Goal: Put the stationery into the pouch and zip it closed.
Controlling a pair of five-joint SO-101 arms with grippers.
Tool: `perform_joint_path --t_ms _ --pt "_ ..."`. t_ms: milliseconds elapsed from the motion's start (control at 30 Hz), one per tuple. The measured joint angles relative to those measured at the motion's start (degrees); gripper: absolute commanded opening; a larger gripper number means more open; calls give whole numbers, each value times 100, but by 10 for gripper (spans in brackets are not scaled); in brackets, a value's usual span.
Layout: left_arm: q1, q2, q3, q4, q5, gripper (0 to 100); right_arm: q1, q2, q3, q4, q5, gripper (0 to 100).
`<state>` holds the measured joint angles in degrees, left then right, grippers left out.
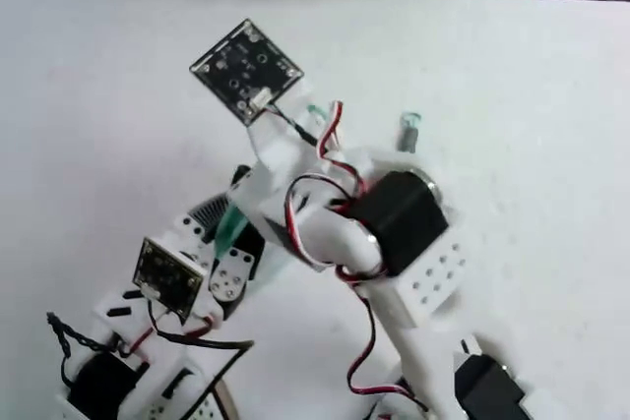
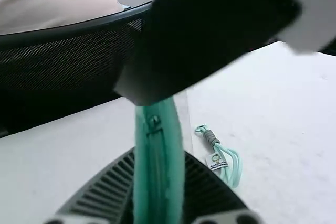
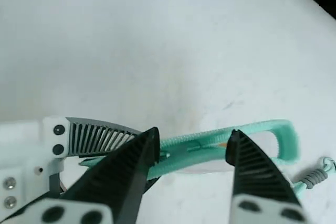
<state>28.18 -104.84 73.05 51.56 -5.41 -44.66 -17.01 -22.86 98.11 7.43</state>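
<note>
On table (image 3: 157, 35) | pouch (image 3: 210, 142) lies inside spread right claw (image 3: 193, 136) | left claw (image 1: 226, 235) pinches its end

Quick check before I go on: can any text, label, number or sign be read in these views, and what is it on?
Small tag on the pouch's cord: bears a mark, too blurred to read.
Circuit board on an arm: markings too small to read.
Second circuit board: too small to read as well.
Pouch: no print visible on its mint zip edge.
Nothing legible anywhere.
</note>
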Motion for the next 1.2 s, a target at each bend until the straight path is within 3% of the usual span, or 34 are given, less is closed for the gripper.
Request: perform_joint_path --t_ms 233,633,867,1200 --pt "35 0 0 0 0 22 9 -431 290 0 132 172" --pt "0 0 0 0 0 22 35 -580 624 -44 176 173" --pt "9 9 0 -9 -18 22 378 -545 1116 -62 651 173" --pt "0 9 0 -9 -26 22 246 -589 1653 -88 1837 173"
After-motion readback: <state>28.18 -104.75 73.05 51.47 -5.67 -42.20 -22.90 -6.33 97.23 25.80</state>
